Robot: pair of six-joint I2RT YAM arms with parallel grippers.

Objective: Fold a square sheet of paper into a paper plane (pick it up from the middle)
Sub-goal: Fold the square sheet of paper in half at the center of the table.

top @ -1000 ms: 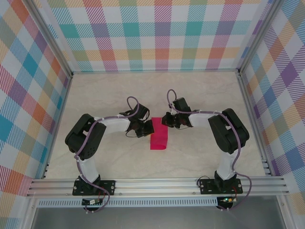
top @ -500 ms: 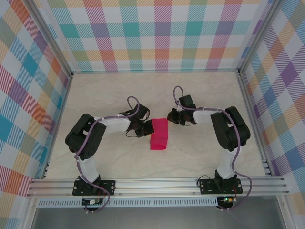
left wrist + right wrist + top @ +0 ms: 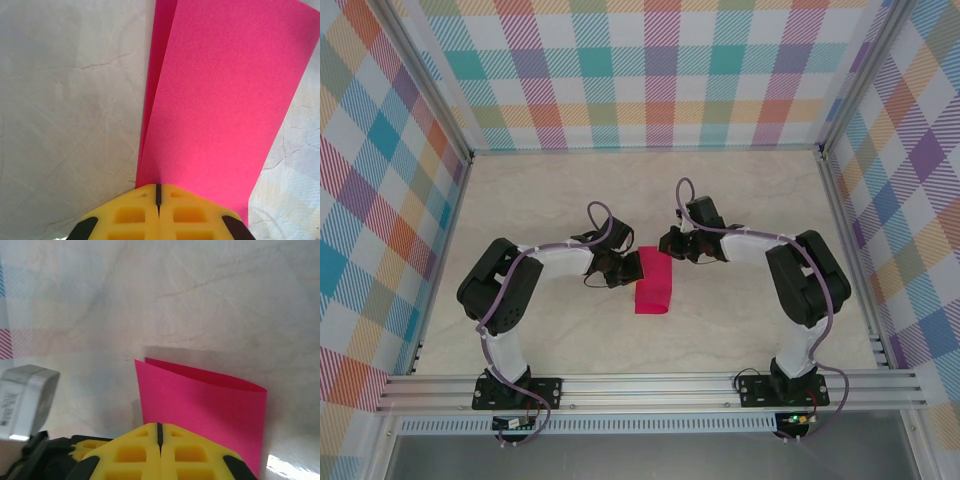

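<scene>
You have one pink sheet [image 3: 655, 288] on the table [image 3: 740, 190], two arms and two grippers. The sheet is doubled over into two layers, so from above it reads as a narrow rectangle, not a square.

Take the aluminium rail [image 3: 650, 385] across the near edge as your reference. The sheet lies flat beyond the middle of the rail, well apart from it, opposite the gap between the two arm bases. Its long axis runs away from the rail, almost square to it. The far end leans slightly to the right and the near end slightly to the left. It has two blunt short ends and no point.

The left gripper [image 3: 630, 268] touches the sheet's left long edge, on the half farther from the rail. In the left wrist view the yellow fingers [image 3: 130, 215] are pressed together with only a hairline seam between them. They meet the sheet's [image 3: 225, 100] edge, but you cannot tell whether any paper is caught in that seam. The lower layer shows there as a thin sliver beside the upper one, so the two edges do not quite line up.

The right gripper [image 3: 671, 244] sits at the sheet's right-hand corner farthest from the rail, touching or just over it. Its fingers [image 3: 190, 455] are also closed tight, seam to seam. The sheet [image 3: 205, 400] lies just beyond their tips, with the upper layer bowed slightly above the lower.
</scene>
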